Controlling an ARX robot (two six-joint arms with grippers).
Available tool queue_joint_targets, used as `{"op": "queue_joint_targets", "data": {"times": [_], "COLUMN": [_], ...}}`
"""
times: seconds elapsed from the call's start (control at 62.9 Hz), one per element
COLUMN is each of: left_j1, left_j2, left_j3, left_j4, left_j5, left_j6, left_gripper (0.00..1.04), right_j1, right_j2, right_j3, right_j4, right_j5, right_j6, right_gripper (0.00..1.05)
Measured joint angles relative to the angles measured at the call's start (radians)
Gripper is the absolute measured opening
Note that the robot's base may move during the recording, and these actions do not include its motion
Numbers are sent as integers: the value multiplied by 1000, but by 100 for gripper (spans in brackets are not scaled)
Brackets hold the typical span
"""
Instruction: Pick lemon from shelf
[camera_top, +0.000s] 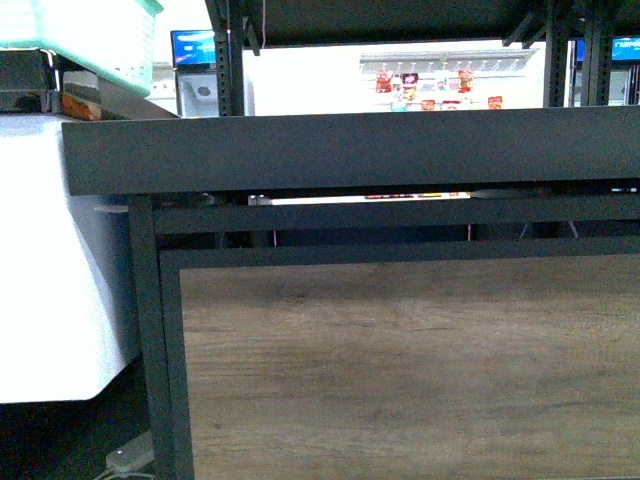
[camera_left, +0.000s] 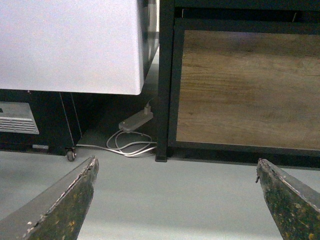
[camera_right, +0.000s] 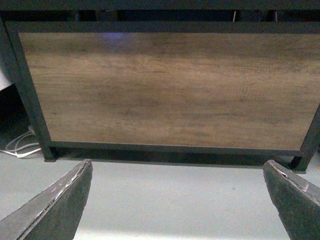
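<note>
Looking through the front view, I find the shelf (camera_top: 350, 150) filling most of the frame. The front lip of its dark deck sits at camera height, so the deck's top is hidden from me. The lemon does not show in any view, and I cannot tell where on the shelf it lies. Below the lip is the brown wood-grain panel (camera_top: 420, 370), cut off at the bottom and right. A pale green basket (camera_top: 100, 40) is cropped at the upper left above a white cabinet (camera_top: 50, 250). Far behind, a blue screen (camera_top: 192, 45) carries white lettering too blurred to read, and the red packets (camera_top: 465, 80) on the wall are too small to make out. In the left wrist view, the left gripper (camera_left: 176, 167) is spread wide with nothing between its fingers, and bare grey floor (camera_left: 175, 200) lies under it. It faces the shelf's black corner leg (camera_left: 164, 100), beside which lie a white power strip (camera_left: 135, 121) and looped cables (camera_left: 127, 147). In the right wrist view, the right gripper (camera_right: 177, 165) is likewise spread and empty over open floor, facing the wood panel squarely, with the panel's black lower rail (camera_right: 175, 149) ahead.
</note>
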Motion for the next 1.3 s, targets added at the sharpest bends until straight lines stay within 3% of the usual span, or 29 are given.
{"op": "queue_joint_targets", "data": {"times": [1.304], "left_j1": [0], "left_j2": [0], "left_j3": [0], "left_j4": [0], "left_j5": [-1], "left_j6": [0], "left_gripper": [97], "right_j1": [0], "right_j2": [0], "right_j3": [0], "right_j4": [0], "right_j5": [0], "right_j6": [0], "right_gripper": [102]}}
